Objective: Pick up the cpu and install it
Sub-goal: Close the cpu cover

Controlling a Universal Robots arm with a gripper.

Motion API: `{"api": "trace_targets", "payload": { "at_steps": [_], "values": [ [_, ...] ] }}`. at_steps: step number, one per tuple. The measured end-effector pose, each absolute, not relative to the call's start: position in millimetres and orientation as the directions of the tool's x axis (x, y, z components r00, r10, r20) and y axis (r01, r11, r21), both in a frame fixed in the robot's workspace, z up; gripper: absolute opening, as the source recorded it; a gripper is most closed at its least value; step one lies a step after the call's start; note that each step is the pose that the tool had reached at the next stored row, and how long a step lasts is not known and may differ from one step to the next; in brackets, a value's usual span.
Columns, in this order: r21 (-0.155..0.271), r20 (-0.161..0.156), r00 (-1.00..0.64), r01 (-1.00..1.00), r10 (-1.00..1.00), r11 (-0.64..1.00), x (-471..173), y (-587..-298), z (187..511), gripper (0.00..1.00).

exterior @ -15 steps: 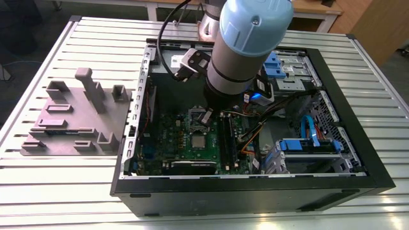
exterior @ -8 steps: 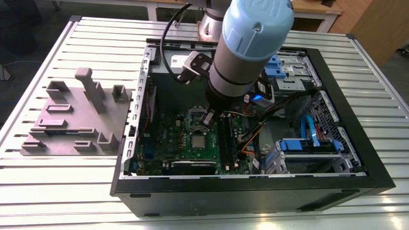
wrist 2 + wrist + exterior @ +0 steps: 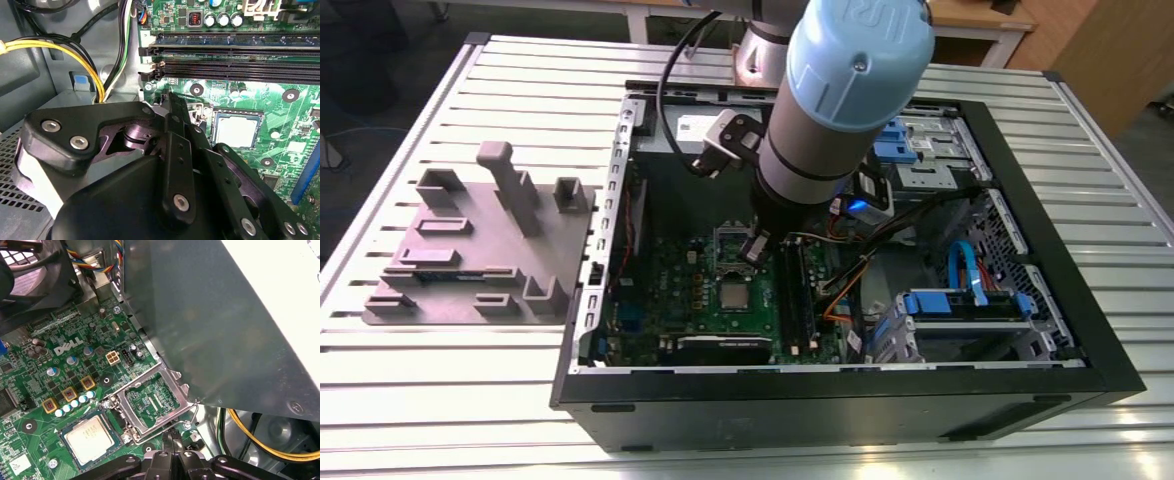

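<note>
Silver-grey, flat and square, the metal cpu (image 3: 90,438) lies seated in its dark square socket (image 3: 108,424) on the green motherboard (image 3: 30,390), inside the open black computer case (image 3: 854,400). Just beside the socket, the hinged steel load frame (image 3: 177,385) stands tilted up, leaving the chip's shiny top uncovered. The black two-fingered gripper (image 3: 170,436) hangs low over the board at the frame's side, near the cpu but not touching it. Its fingertips are pressed together with nothing visible between them. In the second wrist view, long black memory slots (image 3: 235,65) run beyond the cpu and a yellow wire (image 3: 75,55) crosses the case wall. On the exterior view's left, a grey moulded fixture (image 3: 480,250) rests on the ribbed aluminium table (image 3: 400,370).
</note>
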State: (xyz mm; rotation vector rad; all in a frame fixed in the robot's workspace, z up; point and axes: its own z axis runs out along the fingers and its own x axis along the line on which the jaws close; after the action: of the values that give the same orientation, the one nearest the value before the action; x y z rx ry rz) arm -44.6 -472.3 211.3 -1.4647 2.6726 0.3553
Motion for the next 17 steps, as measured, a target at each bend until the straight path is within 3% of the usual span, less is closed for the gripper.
{"api": "trace_targets", "payload": {
  "at_steps": [17],
  "values": [
    [0.17, -0.18, -0.542, -0.839, -0.821, 0.517, -43.2, -462.1, 207.6, 0.11]
  ]
}}
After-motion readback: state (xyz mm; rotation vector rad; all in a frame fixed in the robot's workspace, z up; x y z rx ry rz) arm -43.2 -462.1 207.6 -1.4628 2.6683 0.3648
